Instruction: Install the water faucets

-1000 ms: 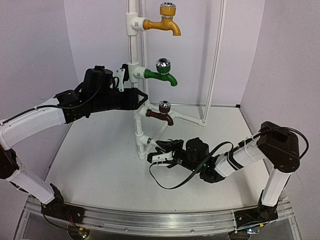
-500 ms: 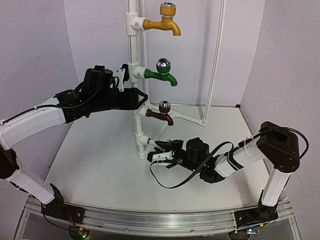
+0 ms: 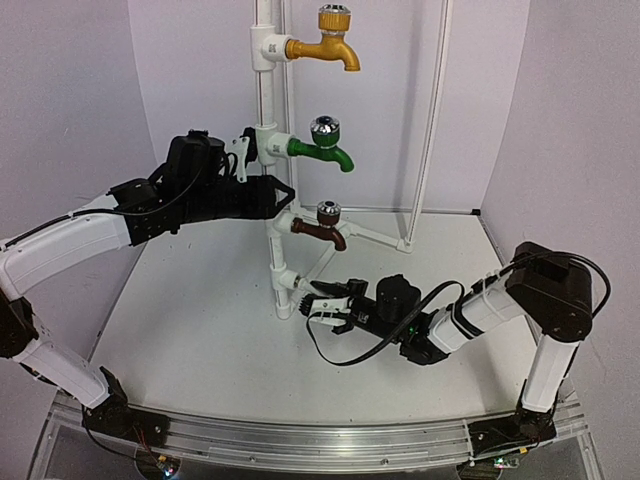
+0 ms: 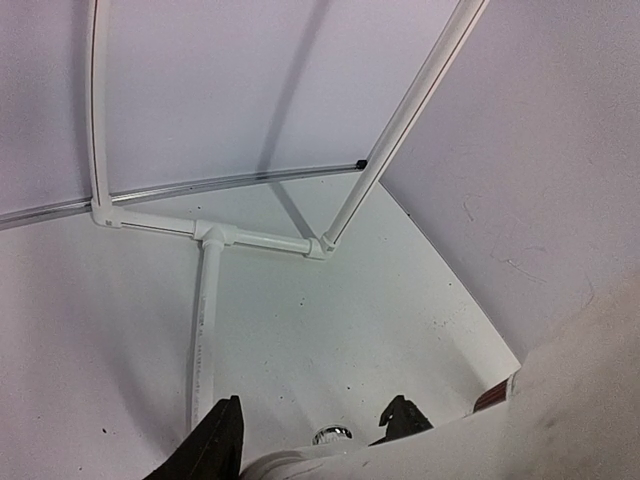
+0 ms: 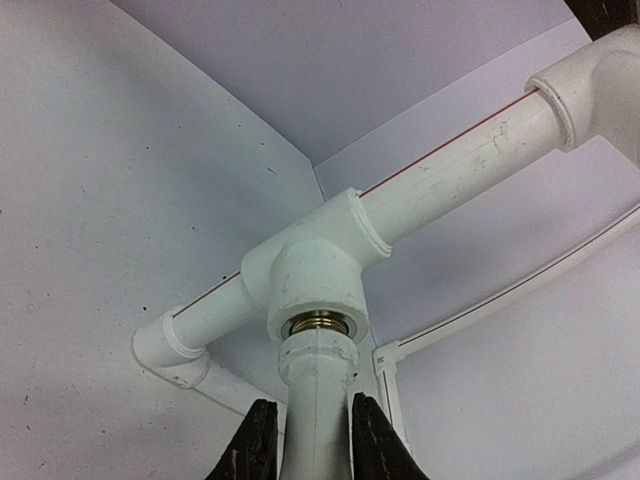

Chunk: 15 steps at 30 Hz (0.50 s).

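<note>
Lavender walls [image 3: 70,100] are seen around a white counter [image 3: 200,330], on which a white upright pipe [image 3: 265,110] is mounted with branch fittings. Three faucets are already seated on it: a yellow faucet [image 3: 325,45] at the top, a green faucet [image 3: 325,148] in the middle and a brown faucet [image 3: 320,230] below.

The white faucet [image 5: 318,390] is held at the lowest T-fitting [image 5: 305,265], near the foot of the pipe. It is clamped narrowly between the black fingers [image 5: 262,445] of the right pincer [image 3: 322,300]. Its brass thread [image 5: 320,323] is shown at the mouth of that fitting, with a ring of brass still visible.

The left pincer [image 3: 283,200] is open around the upright pipe, between the green and brown faucets. In the left wrist view, white pipe is seen between its fingers [image 4: 215,445], and a silver knob [image 4: 332,434] is glimpsed just beyond.
</note>
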{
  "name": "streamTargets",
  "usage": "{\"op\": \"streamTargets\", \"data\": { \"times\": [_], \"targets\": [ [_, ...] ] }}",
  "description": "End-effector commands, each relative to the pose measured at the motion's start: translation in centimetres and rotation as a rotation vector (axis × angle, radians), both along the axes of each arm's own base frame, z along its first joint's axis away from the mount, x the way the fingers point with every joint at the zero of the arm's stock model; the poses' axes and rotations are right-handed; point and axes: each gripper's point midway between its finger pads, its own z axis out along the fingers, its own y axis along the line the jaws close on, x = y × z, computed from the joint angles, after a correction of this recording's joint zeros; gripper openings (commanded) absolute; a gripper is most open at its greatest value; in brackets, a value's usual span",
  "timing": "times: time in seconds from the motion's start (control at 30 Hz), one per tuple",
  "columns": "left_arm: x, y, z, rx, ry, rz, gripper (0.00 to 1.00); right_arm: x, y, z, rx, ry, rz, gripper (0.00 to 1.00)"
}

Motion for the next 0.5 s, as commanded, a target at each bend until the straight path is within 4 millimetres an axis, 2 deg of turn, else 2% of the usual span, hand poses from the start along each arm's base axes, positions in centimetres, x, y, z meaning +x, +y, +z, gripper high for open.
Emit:
{"op": "streamTargets", "data": {
  "times": [0.0,0.47],
  "targets": [
    [-1.3,-0.1,-0.1,0.009,0.069,-0.047,0.00,0.9,-0.3,4.7,0.202,-0.039,0.000,0.00],
    [-1.7,-0.8,-0.6,-0.008,0.105,-0.062,0.00,2.0,-0.1,5.3,0.346,0.057,0.010,0.00]
  ]
}}
